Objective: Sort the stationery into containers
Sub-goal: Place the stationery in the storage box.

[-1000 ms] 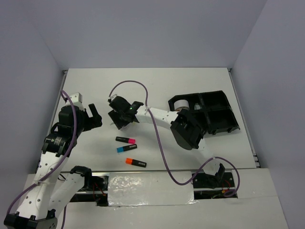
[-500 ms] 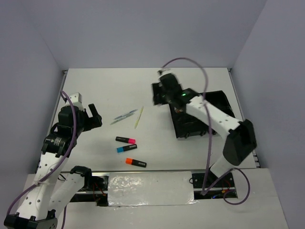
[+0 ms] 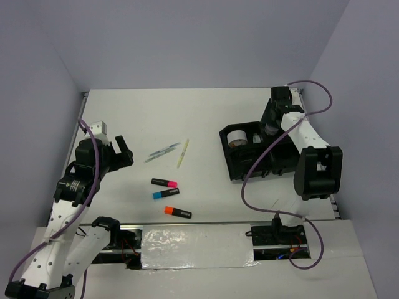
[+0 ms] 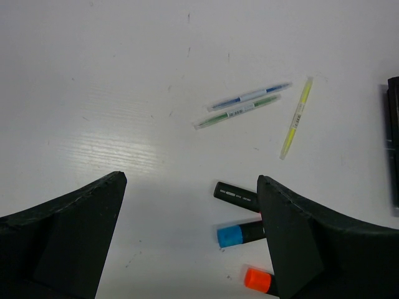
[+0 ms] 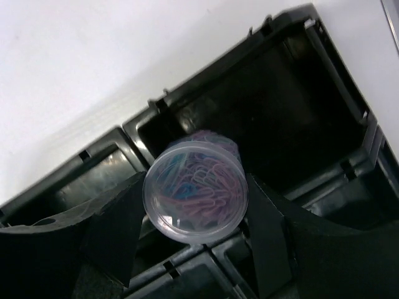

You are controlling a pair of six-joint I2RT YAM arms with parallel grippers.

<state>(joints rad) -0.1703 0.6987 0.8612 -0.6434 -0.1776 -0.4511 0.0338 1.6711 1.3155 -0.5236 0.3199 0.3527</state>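
Paperclips (image 5: 209, 177), seemingly, show inside pot (image 5: 195, 191) only from right wrist.

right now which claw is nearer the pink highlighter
Left. The left claw hovers left of the pink highlighter; the right claw is far across, over the tray, holding the pot.

- You see a white table (image 3: 206, 112).
- Left of centre: pink highlighter (image 3: 164, 182), blue highlighter (image 3: 165, 194), orange highlighter (image 3: 177, 212).
- Beyond them: two clear pens (image 3: 163, 152) side by side, yellow pen (image 3: 182, 153).
- At your right: black tray (image 3: 235, 171).
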